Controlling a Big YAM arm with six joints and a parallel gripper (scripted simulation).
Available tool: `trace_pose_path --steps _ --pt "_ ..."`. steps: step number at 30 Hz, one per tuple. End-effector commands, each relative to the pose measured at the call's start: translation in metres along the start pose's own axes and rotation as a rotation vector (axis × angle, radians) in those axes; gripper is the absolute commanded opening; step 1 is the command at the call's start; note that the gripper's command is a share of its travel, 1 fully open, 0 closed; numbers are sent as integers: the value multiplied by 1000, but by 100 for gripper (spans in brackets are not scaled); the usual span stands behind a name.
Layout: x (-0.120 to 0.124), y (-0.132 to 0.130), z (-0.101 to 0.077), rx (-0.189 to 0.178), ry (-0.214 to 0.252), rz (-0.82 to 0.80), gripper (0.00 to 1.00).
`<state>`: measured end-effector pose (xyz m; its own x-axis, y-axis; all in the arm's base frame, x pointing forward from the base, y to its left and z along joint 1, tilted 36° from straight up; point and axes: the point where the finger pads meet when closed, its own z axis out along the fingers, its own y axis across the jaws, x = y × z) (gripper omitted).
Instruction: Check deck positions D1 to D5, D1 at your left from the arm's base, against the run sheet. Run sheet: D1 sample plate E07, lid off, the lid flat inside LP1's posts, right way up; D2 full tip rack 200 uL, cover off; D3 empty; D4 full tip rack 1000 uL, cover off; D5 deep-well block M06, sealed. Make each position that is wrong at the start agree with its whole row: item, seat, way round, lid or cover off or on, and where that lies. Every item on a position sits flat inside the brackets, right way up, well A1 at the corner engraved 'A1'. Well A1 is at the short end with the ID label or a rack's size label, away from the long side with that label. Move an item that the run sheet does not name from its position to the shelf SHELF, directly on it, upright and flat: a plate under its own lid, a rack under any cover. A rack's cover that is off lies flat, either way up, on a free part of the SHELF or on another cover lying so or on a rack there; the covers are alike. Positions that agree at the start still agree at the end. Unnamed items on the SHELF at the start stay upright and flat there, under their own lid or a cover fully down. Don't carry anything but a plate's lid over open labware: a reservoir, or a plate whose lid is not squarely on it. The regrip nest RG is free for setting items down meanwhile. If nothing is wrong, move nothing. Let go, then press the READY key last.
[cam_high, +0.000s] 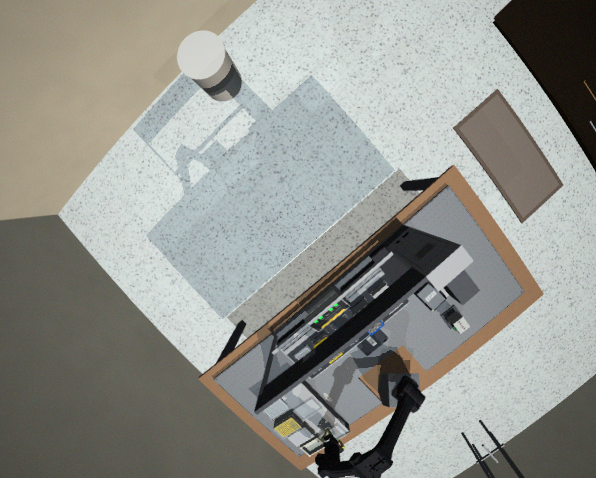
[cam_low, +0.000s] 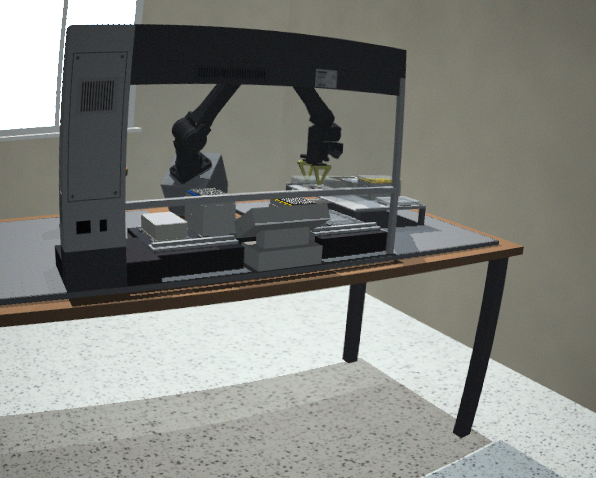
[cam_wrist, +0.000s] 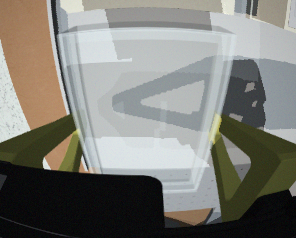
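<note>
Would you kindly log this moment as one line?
claw: shut on clear cover | height: low, above shelf | deck racks: untouched

You see a clear, glossy plastic lid (cam_wrist: 146, 104) clamped between matt olive fingers that look like plastic. The table (cam_low: 450, 256) has a wood-look edge and a smooth matt grey top, on matt black legs (cam_low: 480, 345). The floor (cam_low: 210, 350) is rough-looking speckled stone, and the arm (cam_low: 192, 132) is matt black.

Top view looks down from high, exterior from front, wrist close; all share the deck (cam_low: 200, 260).
</note>
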<state>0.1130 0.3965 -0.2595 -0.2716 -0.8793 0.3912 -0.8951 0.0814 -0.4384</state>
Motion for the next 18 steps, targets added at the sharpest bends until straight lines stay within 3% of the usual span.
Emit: trace_pose_path --steps 1,18 --pt "-29 -10 -26 -13 -62 27 0" --pt "-27 -8 -20 -11 -50 22 0"
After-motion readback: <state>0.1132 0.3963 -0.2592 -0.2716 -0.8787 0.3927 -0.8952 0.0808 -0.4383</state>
